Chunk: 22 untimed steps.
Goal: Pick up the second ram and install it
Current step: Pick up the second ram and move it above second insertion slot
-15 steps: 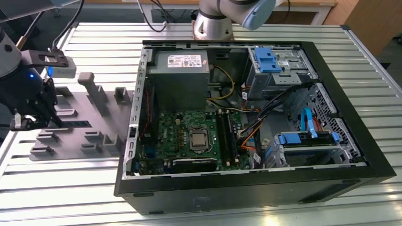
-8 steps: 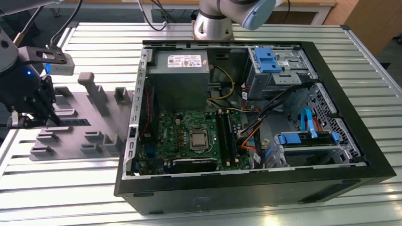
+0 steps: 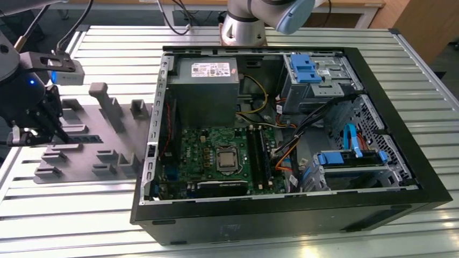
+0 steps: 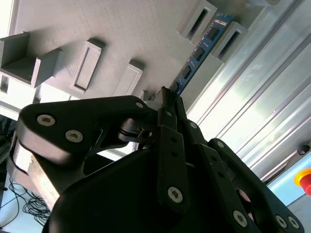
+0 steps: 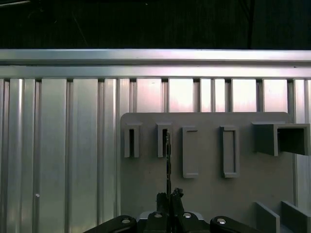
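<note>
The second ram [image 4: 199,51] is a thin dark-blue stick with black chips, held in my gripper above a grey holder tray [image 4: 121,29]. In the first wrist view the second ram [image 5: 168,160] is edge-on, a narrow line running out from my fingers. My gripper [image 4: 167,99] has its black fingers drawn together on the stick's near end. In the exterior view my gripper [image 3: 59,134] hangs over the tray [image 3: 107,134] at that view's left, with the ram [image 3: 86,138] beside it.
An open black computer case [image 3: 287,215] lies to the tray's right in the exterior view, with a green motherboard [image 3: 215,156], a grey power supply [image 3: 204,75] and blue drive clips [image 3: 305,67]. The arm's base [image 3: 244,27] stands behind it. The table is ribbed aluminium [image 5: 73,145].
</note>
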### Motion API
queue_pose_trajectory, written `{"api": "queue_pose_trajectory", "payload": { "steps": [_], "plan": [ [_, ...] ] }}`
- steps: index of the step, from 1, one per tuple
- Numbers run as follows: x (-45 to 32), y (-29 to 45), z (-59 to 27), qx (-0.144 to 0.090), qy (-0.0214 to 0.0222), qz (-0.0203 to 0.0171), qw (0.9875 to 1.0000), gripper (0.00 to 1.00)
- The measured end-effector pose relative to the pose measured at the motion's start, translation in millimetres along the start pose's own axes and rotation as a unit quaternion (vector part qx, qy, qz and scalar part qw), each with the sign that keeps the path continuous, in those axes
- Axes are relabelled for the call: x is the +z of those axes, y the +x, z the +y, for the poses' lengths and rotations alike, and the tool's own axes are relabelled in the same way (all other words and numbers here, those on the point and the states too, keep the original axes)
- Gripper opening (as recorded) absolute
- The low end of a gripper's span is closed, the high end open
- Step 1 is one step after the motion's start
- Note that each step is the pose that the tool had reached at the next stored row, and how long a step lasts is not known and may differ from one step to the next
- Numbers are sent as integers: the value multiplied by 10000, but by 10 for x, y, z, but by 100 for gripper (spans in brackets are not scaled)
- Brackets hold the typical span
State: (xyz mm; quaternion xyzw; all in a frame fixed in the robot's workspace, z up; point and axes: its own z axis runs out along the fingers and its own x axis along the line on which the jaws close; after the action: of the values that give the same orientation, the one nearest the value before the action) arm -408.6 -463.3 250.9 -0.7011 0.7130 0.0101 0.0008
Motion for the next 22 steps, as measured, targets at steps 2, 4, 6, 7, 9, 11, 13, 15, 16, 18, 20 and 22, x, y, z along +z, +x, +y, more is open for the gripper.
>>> {"api": "queue_pose_trajectory", "payload": {
  "steps": [2, 4, 6, 7, 9, 11, 13, 15, 16, 18, 20, 22],
  "plan": [
    [-17, 0, 0, 0, 0, 0, 10000, 14],
    [-34, -1, 0, 0, 0, 0, 10000, 14],
    [-54, -1, 1, 0, 0, 0, 10000, 14],
    [-64, -1, 1, 0, 1, -1, 10000, 14],
    [-82, -1, 1, 0, 1, 0, 10000, 14],
    [-101, -2, 1, 0, 1, 0, 10000, 14],
    [-122, -2, 1, 0, 1, 0, 10000, 14],
    [-145, -2, 2, 0, 0, 0, 10000, 14],
    [-156, -3, 2, 0, 0, 0, 10000, 14],
    [-178, -3, 2, 0, 0, 0, 10000, 14],
    [-201, -3, 2, 0, 0, 0, 10000, 14],
    [-225, -4, 3, 0, 1, 0, 10000, 14]
  ]
}}
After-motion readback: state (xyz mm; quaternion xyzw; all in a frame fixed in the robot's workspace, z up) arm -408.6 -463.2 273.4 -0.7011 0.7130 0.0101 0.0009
